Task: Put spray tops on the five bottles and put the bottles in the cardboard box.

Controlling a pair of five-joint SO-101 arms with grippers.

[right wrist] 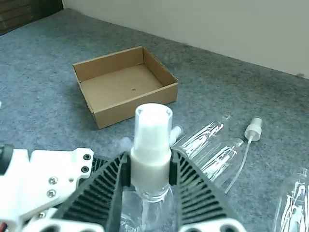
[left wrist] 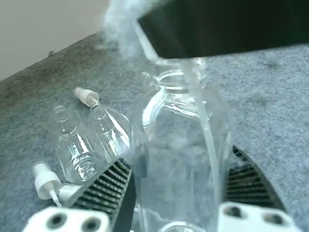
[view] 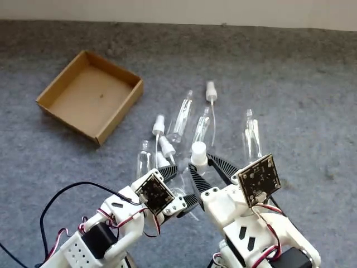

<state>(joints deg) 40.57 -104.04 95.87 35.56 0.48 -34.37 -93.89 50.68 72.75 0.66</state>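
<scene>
A grey, felt-like counter spreads across the whole high view, its nap mottled and slightly fuzzy. Along its far edge, toward 12 o'clock, runs a pale wall. In the right wrist view a dark brown object, too cut off to identify, stands beside that wall at the counter's far edge.

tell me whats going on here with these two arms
The left hand grips a clear bottle while the right hand holds a white spray top at its neck, the tube reaching down inside. Other bottles and spray tops lie loose on the grey carpet. No bottle is in the cardboard box yet.
</scene>
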